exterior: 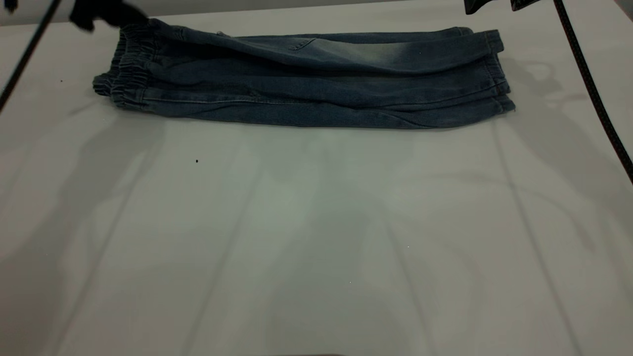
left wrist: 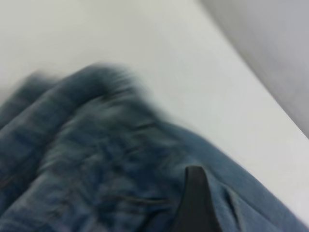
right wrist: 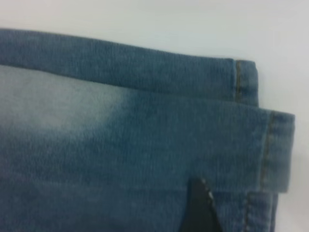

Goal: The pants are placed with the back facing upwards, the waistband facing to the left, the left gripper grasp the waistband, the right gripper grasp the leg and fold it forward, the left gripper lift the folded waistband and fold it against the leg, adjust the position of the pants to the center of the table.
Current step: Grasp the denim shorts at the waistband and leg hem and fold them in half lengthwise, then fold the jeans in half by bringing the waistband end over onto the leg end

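A: Exterior view puts the pants (exterior: 306, 81) folded lengthwise at the far side of the table (exterior: 316, 237), elastic waistband (exterior: 129, 69) toward the left arm, hems toward the right arm.

B: And the left gripper (exterior: 106, 14)?

A: Dark and blurred, just past the waistband's far corner. Its wrist view shows one black fingertip (left wrist: 195, 203) over gathered denim; whether the fingers are apart or together, I cannot tell.

B: The right gripper (exterior: 497, 5)?

A: Raised above the hem end. One fingertip (right wrist: 200, 208) hangs over the leg (right wrist: 145, 140), near its stitched cuff; again I cannot tell its fingers' state.
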Robot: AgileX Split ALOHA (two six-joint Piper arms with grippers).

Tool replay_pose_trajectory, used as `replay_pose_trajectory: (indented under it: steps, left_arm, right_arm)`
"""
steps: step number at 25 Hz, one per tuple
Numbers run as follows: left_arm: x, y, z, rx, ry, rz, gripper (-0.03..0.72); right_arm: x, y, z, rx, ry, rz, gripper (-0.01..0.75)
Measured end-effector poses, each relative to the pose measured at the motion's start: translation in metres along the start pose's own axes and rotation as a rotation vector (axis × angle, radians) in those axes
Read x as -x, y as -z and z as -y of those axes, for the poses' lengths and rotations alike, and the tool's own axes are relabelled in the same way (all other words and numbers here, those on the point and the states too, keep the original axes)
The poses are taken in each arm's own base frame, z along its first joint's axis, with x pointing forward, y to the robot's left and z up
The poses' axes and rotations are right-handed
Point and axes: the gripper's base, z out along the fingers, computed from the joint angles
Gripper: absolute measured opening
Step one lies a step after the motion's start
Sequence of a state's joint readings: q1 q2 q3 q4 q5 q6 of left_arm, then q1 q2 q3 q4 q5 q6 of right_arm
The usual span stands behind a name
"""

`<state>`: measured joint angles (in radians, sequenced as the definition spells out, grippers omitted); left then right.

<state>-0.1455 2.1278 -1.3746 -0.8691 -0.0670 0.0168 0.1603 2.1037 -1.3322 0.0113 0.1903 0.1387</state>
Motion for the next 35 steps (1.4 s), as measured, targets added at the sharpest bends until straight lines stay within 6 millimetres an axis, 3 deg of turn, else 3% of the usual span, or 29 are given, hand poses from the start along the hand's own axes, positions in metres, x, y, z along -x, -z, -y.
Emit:
replay_pose_trajectory:
  steps: [5,10,15,22,30,35]
  left_arm:
    - [0.001,0.014,0.021,-0.084,-0.404,-0.154,0.508]
    - [0.005,0.029,0.018,-0.135,-0.702,-0.348,0.508]
    - [0.022,0.033,-0.010,-0.068,-0.792,-0.448,0.508]
    - [0.049,0.038,-0.048,0.089,-0.836,-0.478,0.508]
    - [0.059,0.034,-0.051,0.134,-0.939,-0.393,0.508]
    - [0.048,0.008,-0.067,0.152,-0.902,-0.362,0.508]
  right_arm:
    - [-0.004,0.000,0.001,-0.006,0.015,-0.048,0.432]
    - [-0.012,0.001,0.001,-0.015,0.051,-0.140,0.432]
    - [-0.019,0.002,-0.012,0.005,0.091,-0.188,0.432]
    - [-0.028,0.004,-0.052,0.080,0.140,-0.205,0.432]
    - [-0.042,0.010,-0.102,0.176,0.160,-0.219,0.432]
    - [-0.050,0.015,-0.124,0.212,0.212,-0.224,0.432]
